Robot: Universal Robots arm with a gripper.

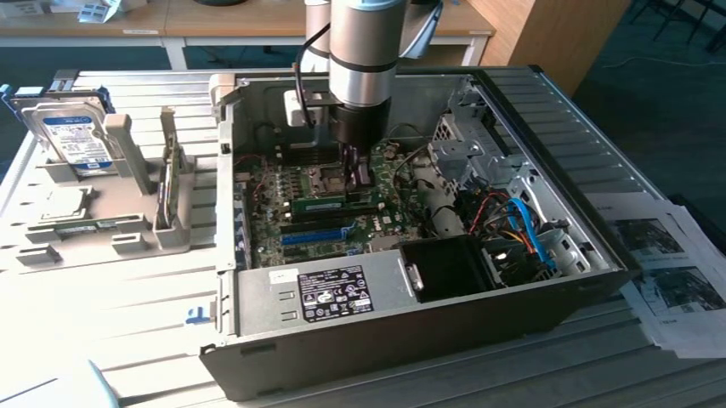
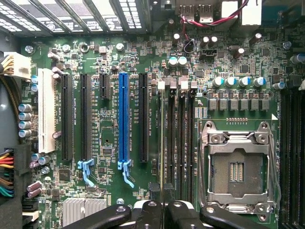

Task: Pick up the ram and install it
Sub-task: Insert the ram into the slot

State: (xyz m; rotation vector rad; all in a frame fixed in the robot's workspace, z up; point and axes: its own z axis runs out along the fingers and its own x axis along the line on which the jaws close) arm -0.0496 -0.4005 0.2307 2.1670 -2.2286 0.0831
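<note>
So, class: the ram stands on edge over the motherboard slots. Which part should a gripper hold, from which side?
Hold the ram by its upper edge, coming straight down, pinching its two flat faces. It is thin and on edge, its lower edge towards the slots, so only the top is free. The gripper is shut on it so.

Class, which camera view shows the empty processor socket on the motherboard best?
The wrist view. The processor socket faces that camera square on, so its metal frame and bare centre are plain. The exterior view shows it at a slant, as a small square next to the gripper.
</note>
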